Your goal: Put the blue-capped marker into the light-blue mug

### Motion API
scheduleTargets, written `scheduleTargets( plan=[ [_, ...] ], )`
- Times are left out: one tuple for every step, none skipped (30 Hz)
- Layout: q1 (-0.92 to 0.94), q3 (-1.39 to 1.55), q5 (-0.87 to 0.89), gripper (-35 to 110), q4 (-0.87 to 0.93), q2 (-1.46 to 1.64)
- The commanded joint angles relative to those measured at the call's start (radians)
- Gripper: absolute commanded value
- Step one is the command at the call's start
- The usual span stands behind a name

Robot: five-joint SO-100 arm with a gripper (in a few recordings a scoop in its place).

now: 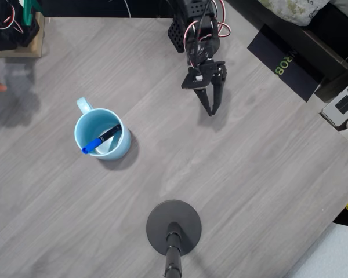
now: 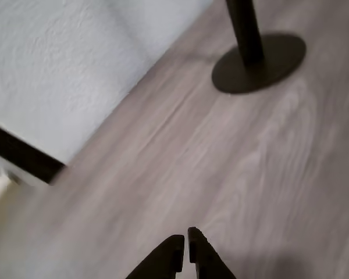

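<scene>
One blue-capped marker (image 1: pixel 101 139) leans inside the light-blue mug (image 1: pixel 125 148), well apart from the pressed-together end effector (image 1: pixel 211 112).

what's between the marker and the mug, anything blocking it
Nothing visible: the blue-capped marker already leans inside the light-blue mug. The gripper, fingers together and holding nothing, hangs over bare table well right of it in the overhead view.

Grey wood table (image 1: pixel 249 174): light-blue mug (image 1: pixel 123 149), black stand base (image 1: pixel 174 219).
</scene>
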Motion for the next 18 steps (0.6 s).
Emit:
scheduleTargets(
  plan=[
    [0.005, 0.008, 0.385, 0, 0.005, 0.028],
    [0.005, 0.008, 0.462, 0, 0.005, 0.028],
    [0.005, 0.008, 0.509, 0, 0.008, 0.028],
    [0.005, 0.008, 0.551, 0, 0.02, 0.028],
    [0.005, 0.008, 0.603, 0, 0.034, 0.028],
    [0.005, 0.008, 0.655, 0, 0.054, 0.028],
    [0.005, 0.008, 0.703, 0, 0.075, 0.028],
    [0.002, 0.009, 0.756, 0, 0.095, 0.028],
    [0.0, 0.009, 0.804, 0, 0.112, 0.028],
    [-0.002, 0.009, 0.841, 0, 0.129, 0.028],
    [-0.003, 0.009, 0.865, 0, 0.149, 0.028],
    [-0.005, 0.009, 0.868, 0, 0.173, 0.028],
    [-0.005, 0.009, 0.868, 0, 0.204, 0.028],
    [-0.009, 0.009, 0.868, 0, 0.241, 0.028],
    [-0.014, 0.009, 0.87, 0, 0.279, 0.028],
    [-0.023, 0.009, 0.871, 0, 0.321, 0.028],
    [-0.029, 0.009, 0.871, 0, 0.356, 0.028],
    [-0.035, 0.009, 0.871, 0, 0.387, 0.028]
  ],
)
